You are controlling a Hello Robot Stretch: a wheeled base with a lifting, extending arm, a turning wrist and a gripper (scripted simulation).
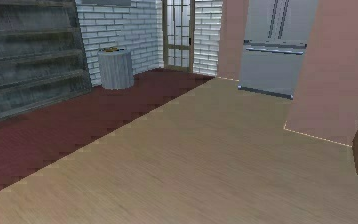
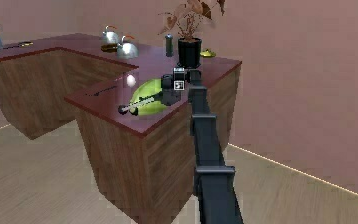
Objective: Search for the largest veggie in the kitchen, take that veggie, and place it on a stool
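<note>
While I reach across it, the L-shaped counter (image 2: 122,165), wood-sided with a dark red top, is the largest thing beside me. A grey refrigerator (image 1: 277,45) stands in the forward view; I cannot tell how it lies from the counter. My arm (image 2: 212,160) crosses the counter's near edge and ends over its near wing. A potted plant (image 2: 192,35) stands at the counter's far corner by the pink wall, and a shiny kettle (image 2: 113,39) sits on the counter's far wing. The yellow-green veggie (image 2: 147,97) lies on the counter's near wing, right at my gripper (image 2: 127,108). With it resting on the top there, I cannot tell whether my jaws grasp it or anything else, nor how they stand. A small dark bottle (image 2: 169,45) stands on the counter just beside the plant.
</note>
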